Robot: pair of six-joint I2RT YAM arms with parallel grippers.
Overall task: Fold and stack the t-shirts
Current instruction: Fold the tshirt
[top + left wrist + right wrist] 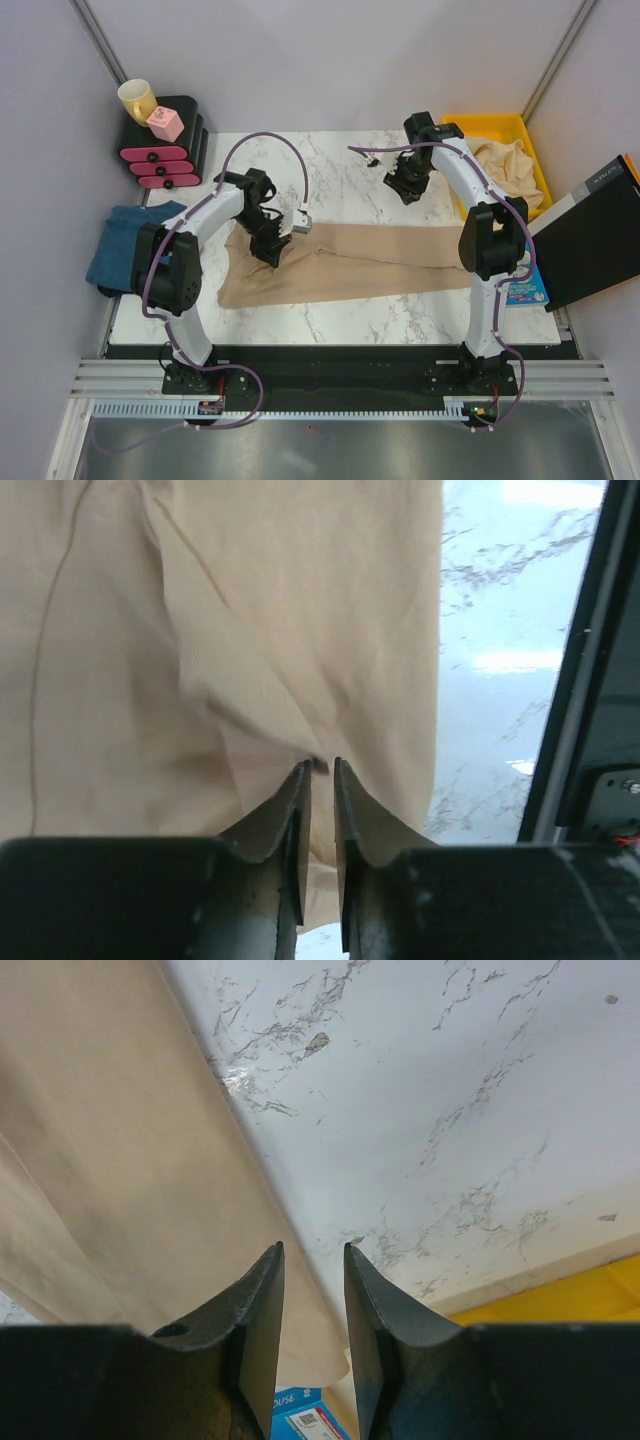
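A pair of tan trousers (400,262) lies as a long band across the table (340,165), from left to right. The left claw (271,256) is low over its left part, jaws only a little apart. The right claw (402,193) hangs above the far table, jaws spread and empty.
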